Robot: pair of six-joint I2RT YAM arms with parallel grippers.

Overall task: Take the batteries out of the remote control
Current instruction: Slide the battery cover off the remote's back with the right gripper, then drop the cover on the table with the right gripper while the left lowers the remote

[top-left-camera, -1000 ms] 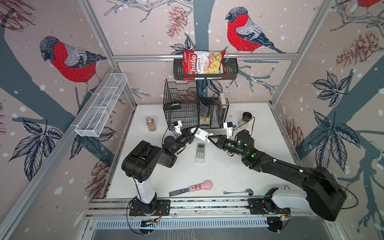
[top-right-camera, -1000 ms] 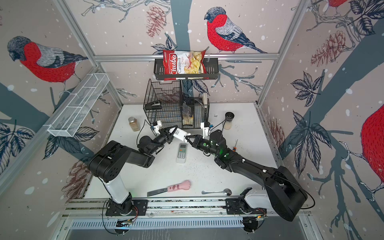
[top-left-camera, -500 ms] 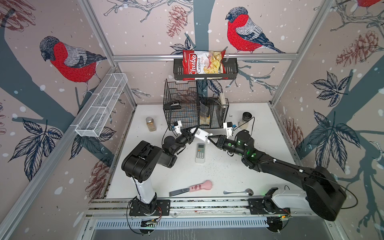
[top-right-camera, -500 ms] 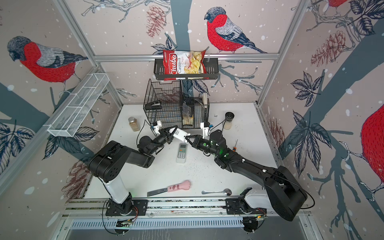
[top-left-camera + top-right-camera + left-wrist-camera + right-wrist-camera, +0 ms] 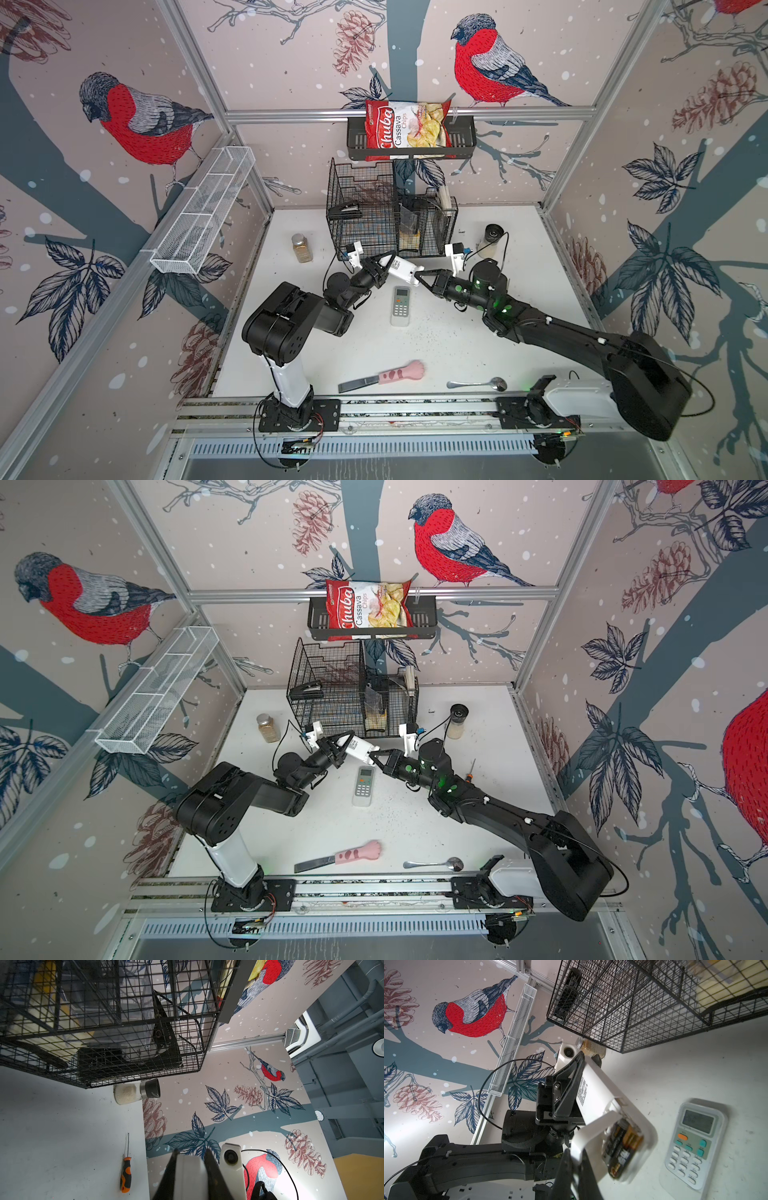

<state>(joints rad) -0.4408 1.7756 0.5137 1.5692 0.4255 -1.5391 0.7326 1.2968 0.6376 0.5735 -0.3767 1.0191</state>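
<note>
In both top views, two black robot arms meet over the middle of a white bench (image 5: 457,345), in front of a black wire basket (image 5: 361,208). The left pincer (image 5: 383,266) is clamped around a white remote control (image 5: 405,269), holding it tilted in the air above the bench. The right pincer (image 5: 419,277) reaches in from the opposite side, its closed tips at the free end of that remote. A second remote (image 5: 401,305) lies flat, buttons up, on the bench just below them. In a top view an orange-and-black screwdriver (image 5: 471,771) lies beside the right arm. The left wrist view shows two dark fingers (image 5: 212,1167) pressed against either side of the white remote body, with the screwdriver on the bench well apart. The right wrist view shows the back of the held remote. Its white battery cover (image 5: 591,1134) stands open, and the right pincer is shut on the cover's free edge. The batteries (image 5: 620,1147), black and gold, sit side by side inside the exposed compartment at the remote's end.
</note>
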